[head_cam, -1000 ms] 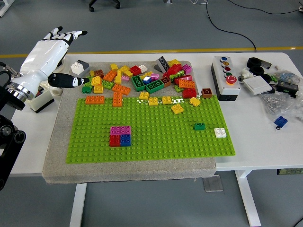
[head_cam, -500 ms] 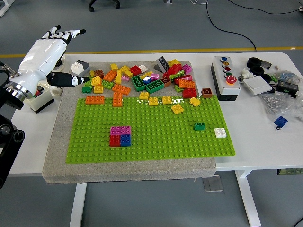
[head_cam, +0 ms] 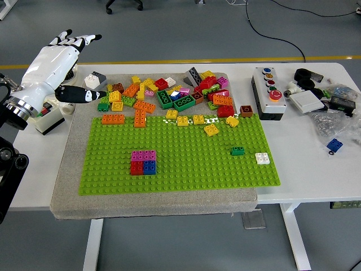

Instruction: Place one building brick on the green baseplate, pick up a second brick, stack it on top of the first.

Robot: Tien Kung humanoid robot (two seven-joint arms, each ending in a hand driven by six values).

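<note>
Your left hand (head_cam: 56, 62) hovers released and empty at the table's far left. On the green baseplate (head_cam: 186, 169), a pink brick (head_cam: 144, 155) sits right behind 1 red brick (head_cam: 136, 167) and 1 blue brick (head_cam: 149, 167). The brick pile (head_cam: 169, 93) lies along its far edge.

We've got a white table (head_cam: 316, 169) on white legs (head_cam: 297, 237), sitting on a grey floor (head_cam: 186, 28). A yellow line (head_cam: 225, 59) runs across the floor just behind the table, and a black cable (head_cam: 282, 39) snakes over it. Chair wheels (head_cam: 124, 5) poke in at the top. Light's even, no hard shadows.
</note>
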